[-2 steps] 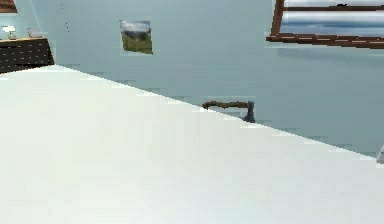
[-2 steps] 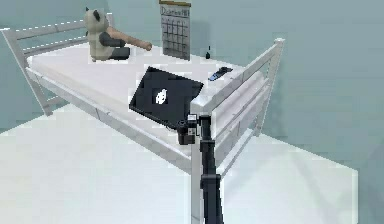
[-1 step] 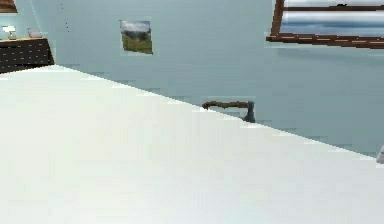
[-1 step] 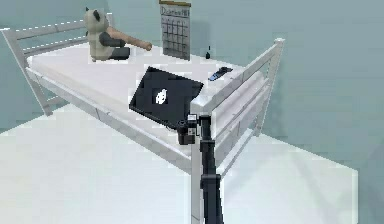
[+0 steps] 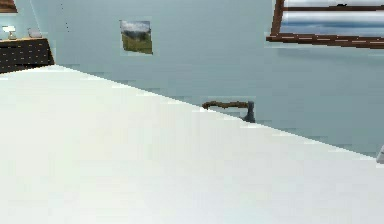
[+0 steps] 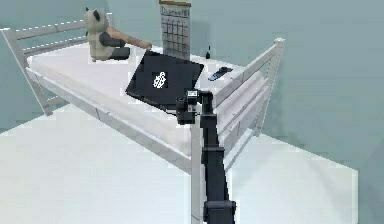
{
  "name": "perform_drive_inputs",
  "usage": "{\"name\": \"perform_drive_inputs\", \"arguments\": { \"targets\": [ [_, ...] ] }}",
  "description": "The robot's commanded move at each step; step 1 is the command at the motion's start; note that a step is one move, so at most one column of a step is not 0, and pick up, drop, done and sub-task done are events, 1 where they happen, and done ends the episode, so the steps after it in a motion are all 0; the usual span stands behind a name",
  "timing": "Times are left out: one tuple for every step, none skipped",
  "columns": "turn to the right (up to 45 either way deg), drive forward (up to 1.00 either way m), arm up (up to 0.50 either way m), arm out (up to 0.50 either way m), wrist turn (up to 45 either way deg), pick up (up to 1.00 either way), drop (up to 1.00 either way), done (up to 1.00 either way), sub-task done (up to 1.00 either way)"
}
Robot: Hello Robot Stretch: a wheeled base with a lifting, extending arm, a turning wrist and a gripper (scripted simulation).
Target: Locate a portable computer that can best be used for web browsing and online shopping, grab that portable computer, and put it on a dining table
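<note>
Laptop dark, tilted, at bed foot-end corner, near foot rail. Gripper by laptop lower corner; holding or not, cannot tell. Risk: laptop slips or catches foot rail during lift, since grasp unsure

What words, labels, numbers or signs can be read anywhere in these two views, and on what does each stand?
No text can be read in either view.
Laptop lid: a pale mark, too small to read.
Grid sheet hanging on the wall behind the bed: lines and cells, with any entries too small to read.
Framed picture on the wall: a landscape, with no lettering to make out.
</note>
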Motion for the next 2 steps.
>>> {"name": "perform_drive_inputs", "arguments": {
  "targets": [
    [0.0,0.00,0.20,0.00,0.0,0.00,0.00,0.00,0.00],
    [0.0,0.00,0.00,0.00,-45.0,0.00,0.00,0.00,0.00]
  ]
}}
